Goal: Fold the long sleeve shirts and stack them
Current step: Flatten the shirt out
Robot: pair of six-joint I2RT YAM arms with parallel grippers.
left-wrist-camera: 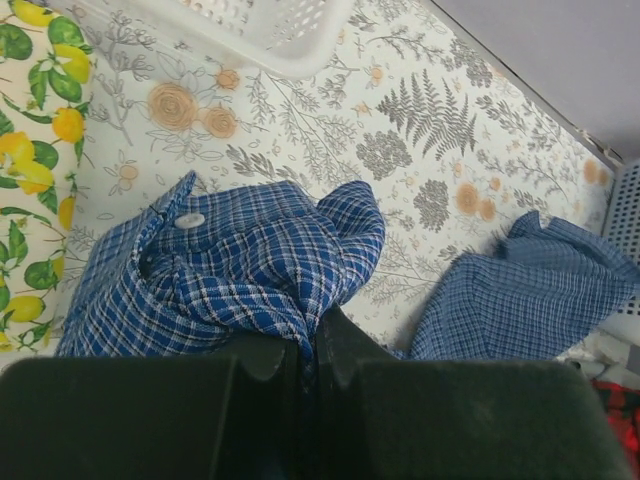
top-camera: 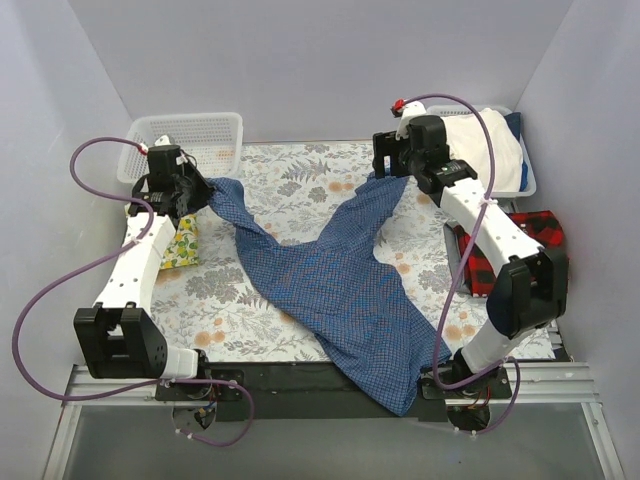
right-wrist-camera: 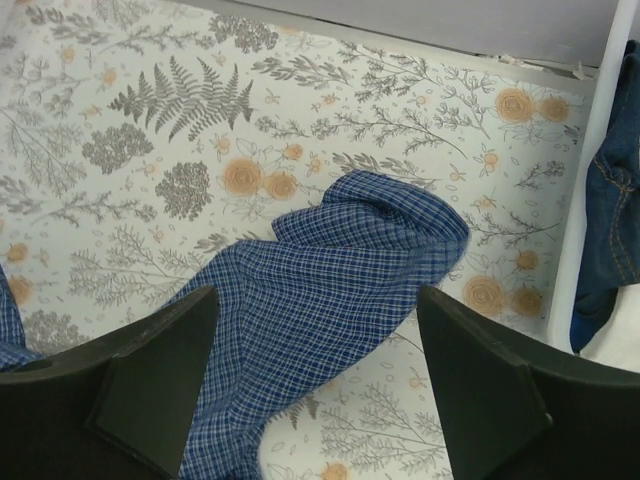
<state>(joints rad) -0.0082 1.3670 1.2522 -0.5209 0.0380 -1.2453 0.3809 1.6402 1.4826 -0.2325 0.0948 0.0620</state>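
Closest to me, the tail of the blue checked shirt (top-camera: 345, 290) hangs over the near edge of the table, between the two arm bases. The rest of it lies on the floral tablecloth (top-camera: 300, 170), with its two sleeves running away in a V toward the back corners. To the right, partly under the right arm, sits the red-and-black plaid shirt (top-camera: 535, 232), already folded into a neat rectangle.

Further back on the left, the left gripper (left-wrist-camera: 310, 350) is pinched tight on a crumpled cuff of the blue shirt, button showing. It sits just beside the lemon-print cloth (top-camera: 183, 245) and near the white basket (top-camera: 200, 130). At the far right, the right gripper (right-wrist-camera: 315, 300) stands with its fingers spread wide over the end of the other sleeve, gripping nothing.

What worries me is that overhanging tail. If the left arm lifts or pulls alone, the hanging weight could drag the shirt off the front edge, or the bunched cuff could slide out of the pinch. The right fingers might close on one loose fold only and lose it at the first tug. The right arm's elbow could also catch the plaid shirt as it swings.
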